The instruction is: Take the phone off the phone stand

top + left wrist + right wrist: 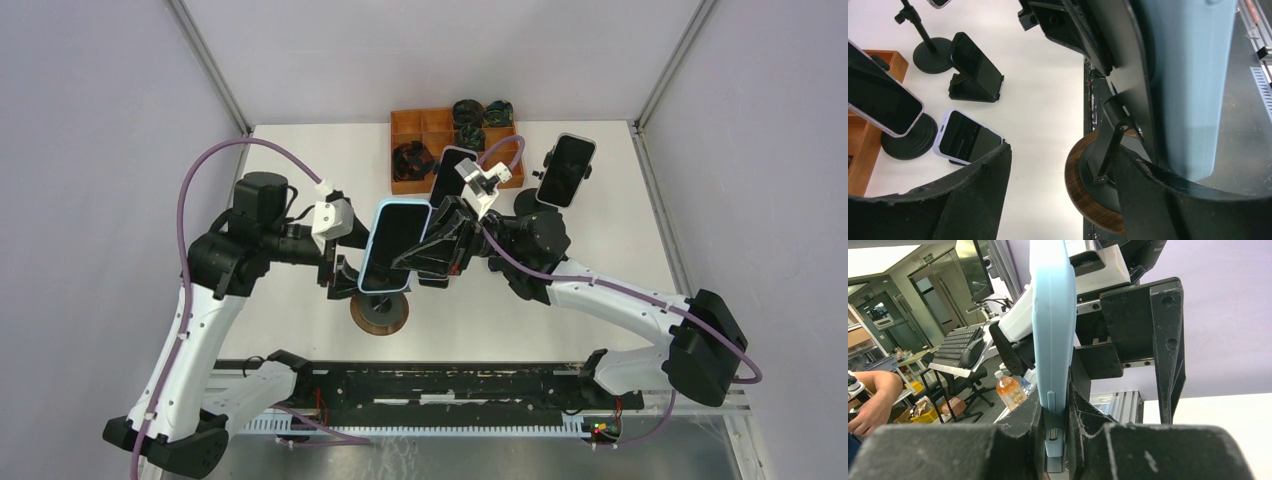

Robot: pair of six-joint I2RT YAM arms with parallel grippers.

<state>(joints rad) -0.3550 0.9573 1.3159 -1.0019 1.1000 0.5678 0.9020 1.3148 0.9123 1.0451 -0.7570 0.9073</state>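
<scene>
my right gripper (1053,412) is clenched on the light-blue phone (1050,315); my left gripper (1062,152) gapes beside the phone stand (1083,200) (wooden base). the phone looks not yet lifted free.

Bright, even light; near fingers (948,200) seemingly soft.

On the white worktop (620,240) we see a wooden compartment tray (408,124) holding dark coiled items (467,110), a phone on a tall stand (566,170) to its right, and, in the left wrist view, a dark phone on a folding stand (977,62) near a white-cased phone (968,138)
</scene>
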